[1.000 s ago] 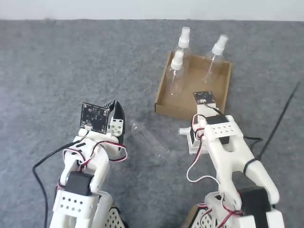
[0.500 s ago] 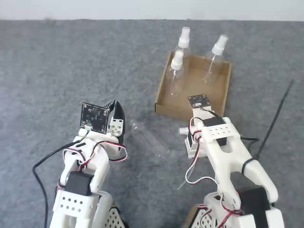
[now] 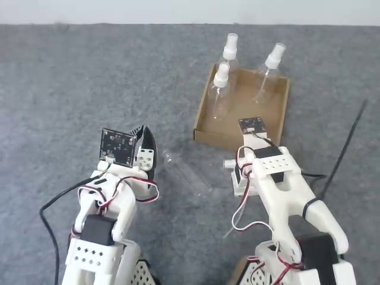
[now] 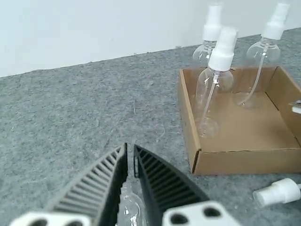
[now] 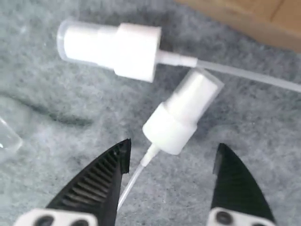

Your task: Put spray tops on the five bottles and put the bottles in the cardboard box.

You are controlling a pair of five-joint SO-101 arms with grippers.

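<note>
On the grey fuzzy tabletop (image 3: 89, 77), a flat brown cardboard box (image 3: 211, 138), open on top. Standing up inside the box, near one side wall, a clear plastic bottle with a white spray top (image 3: 219, 95). Also standing in the box, over by the other side, a second clear bottle with a white spray top (image 3: 268, 71). At the far edge of the box, a third clear bottle with a white spray top (image 3: 228, 53); cannot tell if inside or just behind.

Out on the tabletop, between the two arms, a clear plastic bottle with no top (image 3: 189, 173), lying on its side. Just beside its open neck, the left claw (image 4: 130, 148), its black ribbed fingers (image 4: 108, 183) pressed close together, only a thin crack between.

Near the front wall of the box, two loose tops lying flat. Closer to the box, a white spray top with a clear cap and a long thin tube (image 5: 113, 47). Next to it, another white spray top (image 5: 181, 115), right between the fingers of the right claw (image 5: 172, 149). Right claw spread wide, one black finger on each side of that top.
</note>
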